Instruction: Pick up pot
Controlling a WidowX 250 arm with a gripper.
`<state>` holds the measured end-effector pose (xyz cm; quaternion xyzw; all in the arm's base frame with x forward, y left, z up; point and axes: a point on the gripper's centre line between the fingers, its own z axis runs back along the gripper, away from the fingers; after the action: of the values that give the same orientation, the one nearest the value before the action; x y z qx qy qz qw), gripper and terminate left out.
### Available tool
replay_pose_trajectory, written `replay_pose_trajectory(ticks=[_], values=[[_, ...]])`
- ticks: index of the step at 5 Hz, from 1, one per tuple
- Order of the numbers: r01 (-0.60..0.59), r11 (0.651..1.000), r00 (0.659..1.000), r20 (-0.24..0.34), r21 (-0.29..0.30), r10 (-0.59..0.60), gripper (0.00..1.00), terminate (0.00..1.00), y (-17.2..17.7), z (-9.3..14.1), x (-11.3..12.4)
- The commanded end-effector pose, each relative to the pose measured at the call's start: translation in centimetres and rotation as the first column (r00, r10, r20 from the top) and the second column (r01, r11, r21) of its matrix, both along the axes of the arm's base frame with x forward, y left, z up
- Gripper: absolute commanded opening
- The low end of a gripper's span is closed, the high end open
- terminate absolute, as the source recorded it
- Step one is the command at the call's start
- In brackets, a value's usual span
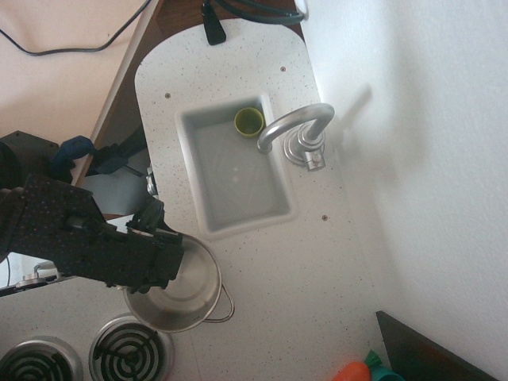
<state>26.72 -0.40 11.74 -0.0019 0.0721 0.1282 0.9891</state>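
The pot is a round shiny steel pot with a thin wire loop handle on its right side. It sits low in the view, between the sink and the front burner, and stands flat. My black gripper comes in from the left and is above the pot's upper-left part. The gripper body hides the fingertips and the pot's left handle. The pot's lower edge overlaps the burner coil.
A white sink basin holds a small yellow-green cup at its far end, under a silver faucet. A second burner is at the bottom left. Orange and teal items and a dark panel lie at the bottom right.
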Motion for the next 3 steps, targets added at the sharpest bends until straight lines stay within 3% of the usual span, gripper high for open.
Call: replay_pose_trajectory(ticks=[1,2,3], values=[[0.0,1.0,1.0,0.0,0.0,0.0,1.0,0.0,0.0,0.0,0.0],[-0.069,0.974,0.997,-0.053,-0.214,0.059,1.0,0.0,0.7,-0.7,0.7],[-0.197,0.917,0.978,-0.135,-0.347,0.159,1.0,0.0,0.6,-2.1,1.1]])
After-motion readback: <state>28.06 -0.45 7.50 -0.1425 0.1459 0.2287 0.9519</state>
